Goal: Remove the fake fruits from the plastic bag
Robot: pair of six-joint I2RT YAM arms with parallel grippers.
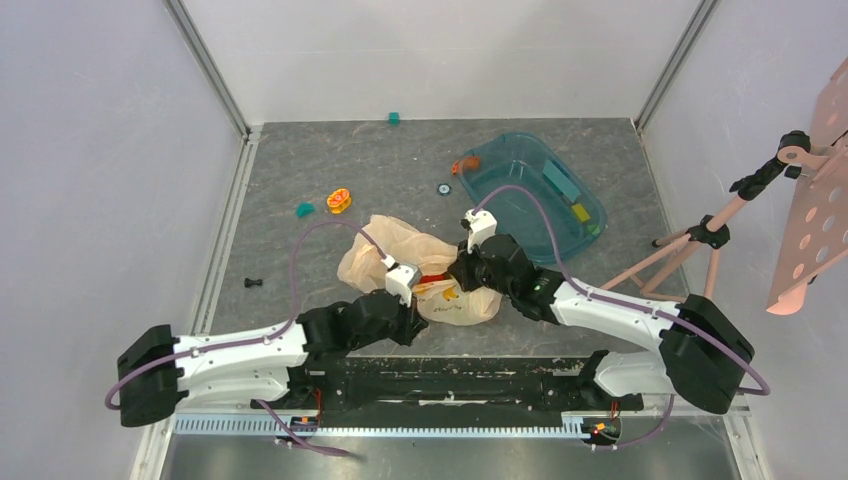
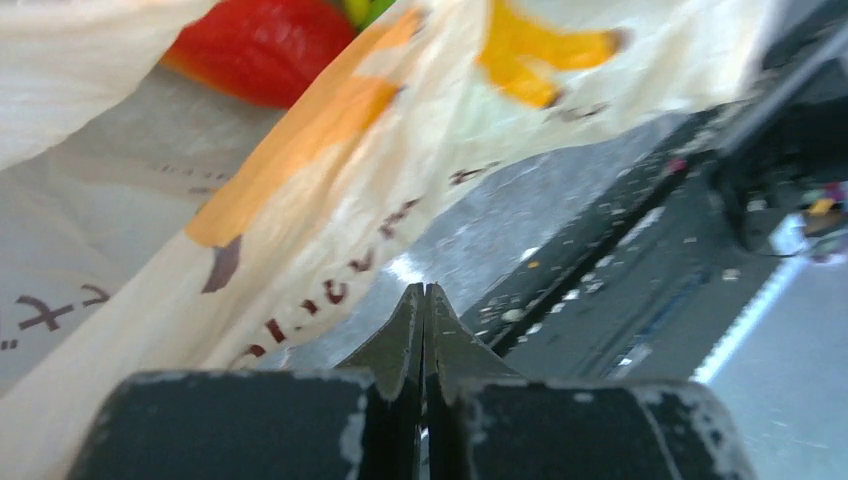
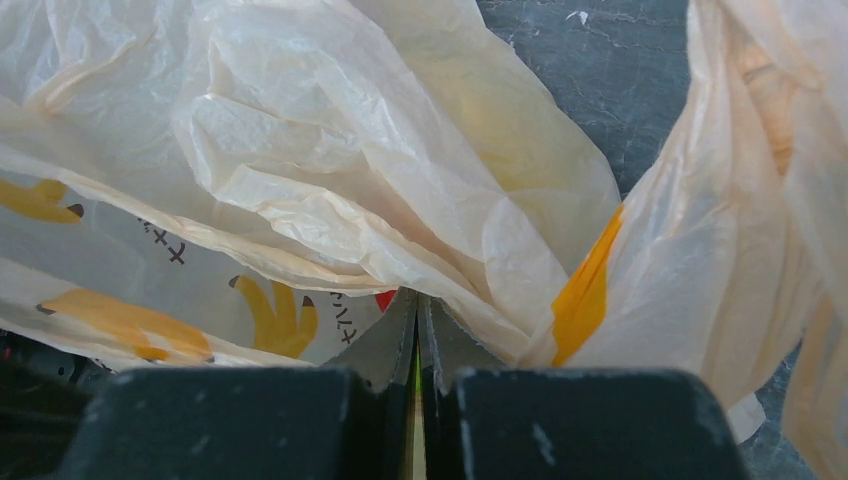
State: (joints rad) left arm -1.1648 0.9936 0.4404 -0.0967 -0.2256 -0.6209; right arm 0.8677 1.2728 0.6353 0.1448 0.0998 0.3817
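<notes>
The pale peach plastic bag lies crumpled on the grey table in front of both arms. Through its open mouth I see a red fruit and something yellow. My left gripper is shut at the bag's near left side. In its wrist view the closed tips have nothing between them, the printed bag hangs to their left, and the red fruit shows at the top. My right gripper is shut, its tips against the bag's folds.
A teal transparent tub holding small blocks stands at the back right. An orange-yellow ring toy, teal blocks and a small black piece lie left of the bag. A pink stand leans at the right edge.
</notes>
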